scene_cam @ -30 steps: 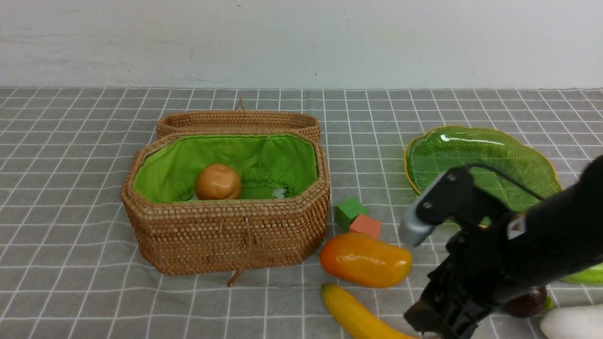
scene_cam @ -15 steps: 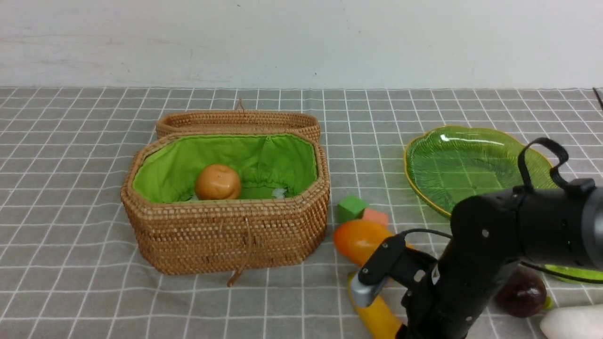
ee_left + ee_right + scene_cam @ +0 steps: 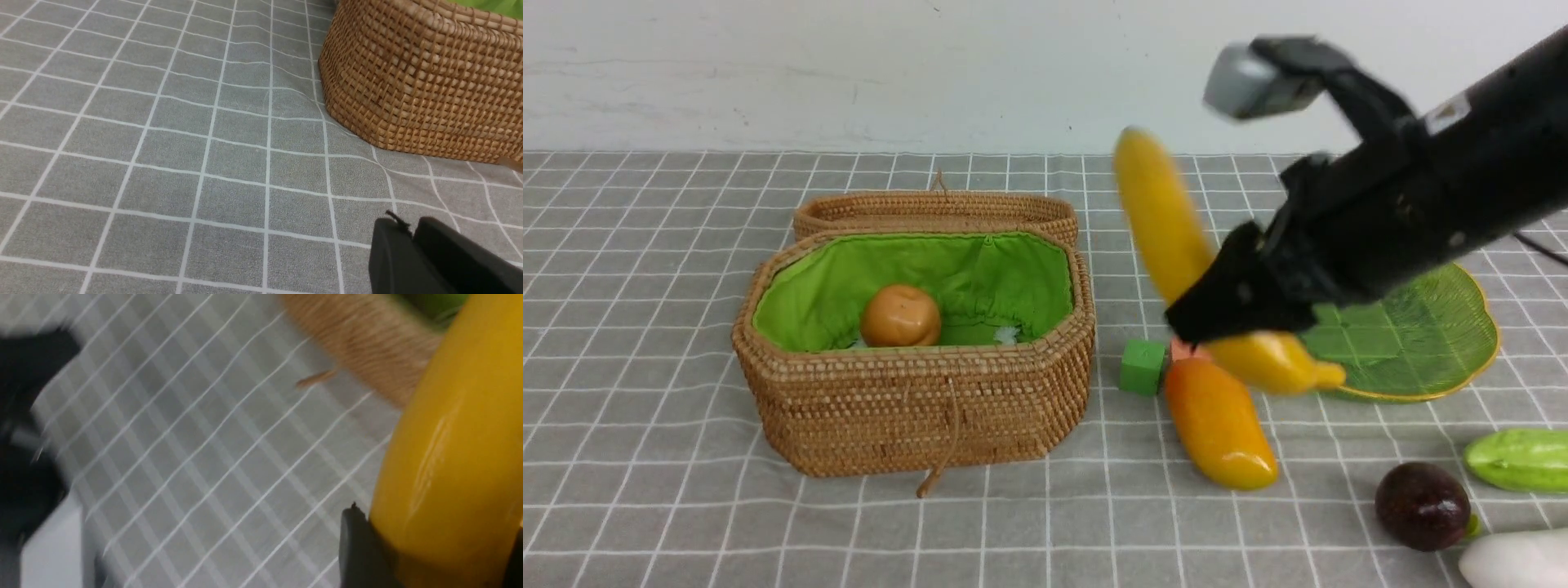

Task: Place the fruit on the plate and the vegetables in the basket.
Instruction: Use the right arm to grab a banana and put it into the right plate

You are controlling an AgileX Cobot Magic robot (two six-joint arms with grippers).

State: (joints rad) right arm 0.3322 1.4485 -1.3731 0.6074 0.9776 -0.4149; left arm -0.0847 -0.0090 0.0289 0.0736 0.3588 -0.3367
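Your right gripper (image 3: pixel 1213 314) clamps the one banana (image 3: pixel 1168 220) aloft. One cucumber (image 3: pixel 1519 460), one radish (image 3: pixel 1515 561) at near-right bench corner. Left gripper (image 3: pixel 413 239) closed, empty.

Plain off-white wall (image 3: pixel 849 73) behind, grey tablecloth (image 3: pixel 645 506) with white grid lines, even soft light

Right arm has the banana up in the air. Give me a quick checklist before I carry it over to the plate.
1. Grip: right gripper shut on the banana, held in the air: ok.
2. Grip security: banana blurred in both views: cannot tell.
3. Landing spot: visible part of the plate is bare, the rest is hidden behind the arm: cannot tell.
4. Path: mango lies below the banana: ok.
5. Left gripper low beside the basket, absent from the front view: ok.
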